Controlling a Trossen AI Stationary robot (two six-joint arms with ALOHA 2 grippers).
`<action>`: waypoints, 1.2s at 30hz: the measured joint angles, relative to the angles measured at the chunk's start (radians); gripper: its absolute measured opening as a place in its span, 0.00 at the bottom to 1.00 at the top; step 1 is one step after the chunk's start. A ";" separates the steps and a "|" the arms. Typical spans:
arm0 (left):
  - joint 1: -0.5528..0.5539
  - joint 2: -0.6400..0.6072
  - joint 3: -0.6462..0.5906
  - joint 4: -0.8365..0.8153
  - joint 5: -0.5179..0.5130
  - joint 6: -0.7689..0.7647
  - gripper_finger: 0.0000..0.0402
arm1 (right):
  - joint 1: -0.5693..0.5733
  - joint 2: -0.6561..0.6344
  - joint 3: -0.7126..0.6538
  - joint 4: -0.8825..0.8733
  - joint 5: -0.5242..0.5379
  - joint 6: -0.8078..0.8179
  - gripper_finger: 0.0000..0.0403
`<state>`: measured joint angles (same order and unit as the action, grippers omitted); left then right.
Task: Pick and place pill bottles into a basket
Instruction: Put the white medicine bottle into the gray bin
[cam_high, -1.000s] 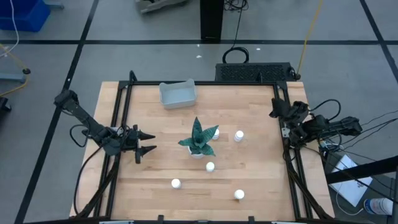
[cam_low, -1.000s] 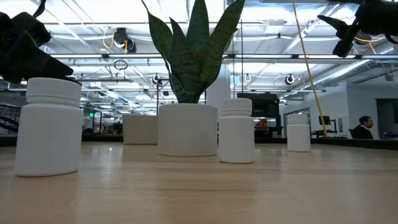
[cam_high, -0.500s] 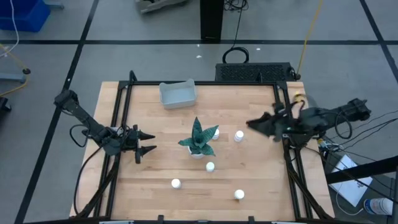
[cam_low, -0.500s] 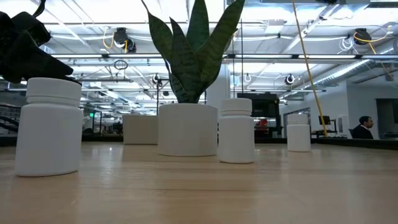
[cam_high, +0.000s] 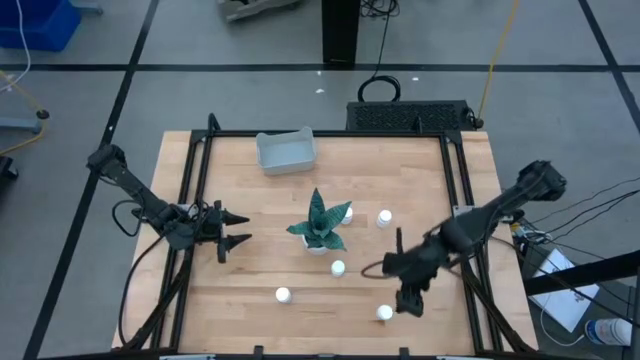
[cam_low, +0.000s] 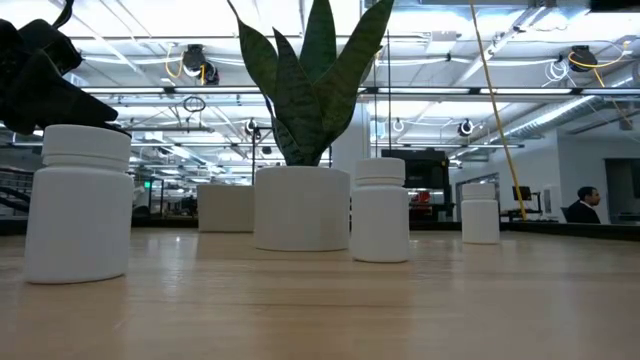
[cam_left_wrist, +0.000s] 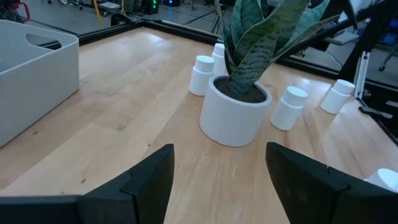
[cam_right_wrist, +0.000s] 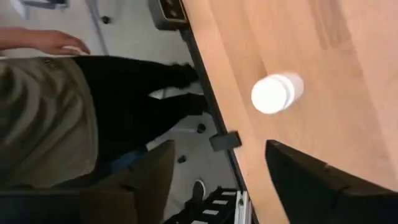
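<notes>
Several white pill bottles stand on the wooden table: one (cam_high: 384, 218) right of the plant (cam_high: 320, 225), one (cam_high: 338, 267) in front of it, and two (cam_high: 283, 295) (cam_high: 384, 313) near the front edge. The pale basket (cam_high: 286, 151) sits at the far edge. My right gripper (cam_high: 402, 280) hangs open above the near right bottle (cam_right_wrist: 277, 93), slanting down and touching nothing. My left gripper (cam_high: 236, 229) waits open at the table's left side, pointing at the plant (cam_left_wrist: 239, 93).
A black frame (cam_high: 460, 215) runs around the tabletop. A person (cam_right_wrist: 68, 118) stands by the table's near edge, one hand (cam_right_wrist: 46, 41) in view. In the low view the plant pot (cam_low: 300, 208) stands between two bottles (cam_low: 78, 205) (cam_low: 380, 210).
My right gripper has swung from the table's right edge out over the table toward the near right bottle. It has come down and tipped to point slanting down. It has left the top of the low view. The bottles have not moved.
</notes>
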<state>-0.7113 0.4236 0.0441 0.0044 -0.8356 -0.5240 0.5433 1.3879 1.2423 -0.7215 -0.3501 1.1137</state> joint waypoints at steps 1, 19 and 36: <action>0.000 0.000 0.000 0.000 0.000 0.000 0.64 | 0.012 0.013 0.000 0.000 0.001 0.025 0.66; 0.000 0.000 0.000 0.000 0.000 0.000 0.64 | 0.028 0.303 0.001 0.061 0.140 0.604 0.79; 0.000 0.000 0.000 0.000 0.000 0.000 0.64 | 0.048 0.370 0.002 0.074 0.112 0.670 0.76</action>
<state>-0.7112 0.4232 0.0441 0.0040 -0.8356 -0.5243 0.5911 1.7580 1.2438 -0.6470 -0.2384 1.7839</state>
